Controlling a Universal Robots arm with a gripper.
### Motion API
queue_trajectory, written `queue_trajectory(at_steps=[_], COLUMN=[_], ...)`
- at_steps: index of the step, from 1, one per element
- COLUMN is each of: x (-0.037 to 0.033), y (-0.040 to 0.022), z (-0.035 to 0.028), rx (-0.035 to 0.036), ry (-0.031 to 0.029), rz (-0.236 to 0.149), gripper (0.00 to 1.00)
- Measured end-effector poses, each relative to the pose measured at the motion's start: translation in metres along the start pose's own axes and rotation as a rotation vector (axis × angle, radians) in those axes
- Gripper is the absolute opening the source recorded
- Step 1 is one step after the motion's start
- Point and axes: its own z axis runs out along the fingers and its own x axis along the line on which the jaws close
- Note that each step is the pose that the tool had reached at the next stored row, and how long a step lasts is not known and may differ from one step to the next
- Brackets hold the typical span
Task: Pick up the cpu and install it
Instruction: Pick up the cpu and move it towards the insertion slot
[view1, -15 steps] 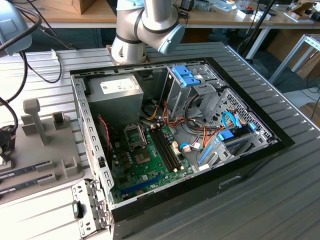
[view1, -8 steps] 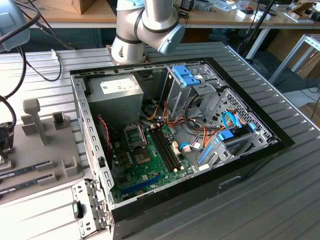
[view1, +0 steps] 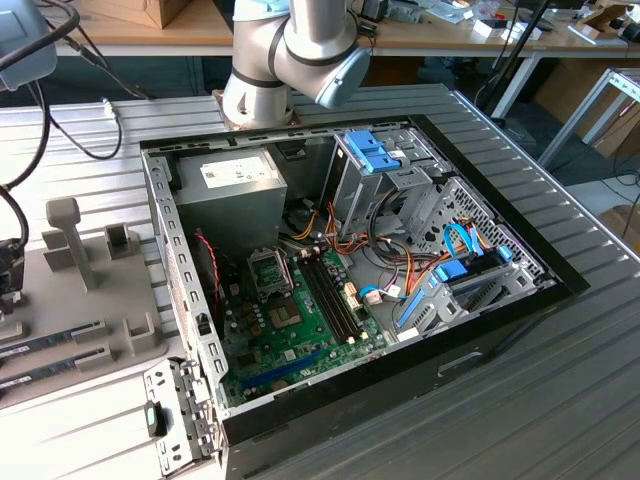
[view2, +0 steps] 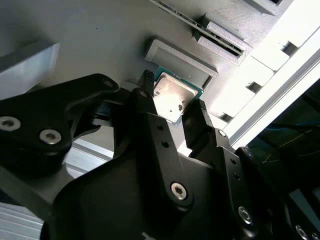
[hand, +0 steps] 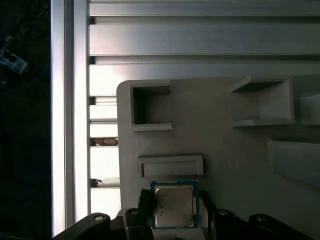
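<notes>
Two dark fingers (hand: 144, 207) of the gripper (view2: 174, 95) stand against opposite edges of the cpu (hand: 173, 205). In both wrist views they look pressed onto it, pinching the chip between them. Whether it is lifted clear of the surface we cannot tell. The cpu lies metal side up over the grey holder plate (hand: 225, 165), just beside a low raised rib (hand: 170, 165) and not far from the plate's edge along the slatted bench (view1: 560, 400).

We judge the task to be at its pick-up: the chip is gripped at its holder, and the installing is not done. In the exterior view the open computer case (view1: 480, 322) lies on the bench, and the socket (view1: 268, 268) on its green motherboard (view1: 300, 335) looks unfilled.

As for writing, the cpu's lid bears faint engraving that we cannot read. The white label (view1: 228, 172) on the power supply (view1: 225, 200) carries print too small to make out.
</notes>
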Motion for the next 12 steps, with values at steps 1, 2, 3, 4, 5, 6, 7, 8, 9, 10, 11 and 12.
queue_trajectory(at_steps=[1, 2, 3, 4, 5, 6, 7, 8, 9, 10, 11, 12], x=[-0.0001, -0.0001, 0.0000, -0.0001, -0.0001, -0.0001, -0.0001, -0.0002, -0.0002, -0.0002, -0.0002, -0.0003], y=[0.0000, 0.0000, 0.0001, 0.0001, 0.0001, 0.0001, 0.0001, 0.0001, 0.0001, 0.0002, 0.0002, 0.0002], z=[-0.0007, -0.0013, -0.0019, -0.0026, -0.0032, -0.0038, -0.0045, -0.0049, -0.0056, -0.0062, -0.0071, -0.0077], rx=[-0.0003, -0.0005, -0.0005, -0.0006, -0.0006, -0.0007, -0.0007, -0.0009, -0.0010, -0.0011, -0.0012, -0.0013], ry=[-0.0002, -0.0002, -0.0001, -0.0001, -0.0002, -0.0001, 0.0000, -0.0002, -0.0001, 0.0000, 0.0000, 0.0000], rz=[0.000, 0.000, 0.000, 0.000, 0.000, 0.000, 0.000, 0.000, 0.000, 0.000, 0.000, 0.000], gripper=[0.47, 0.47, 0.47, 0.47, 0.47, 0.47, 0.47, 0.47, 0.47, 0.47, 0.47, 0.47])
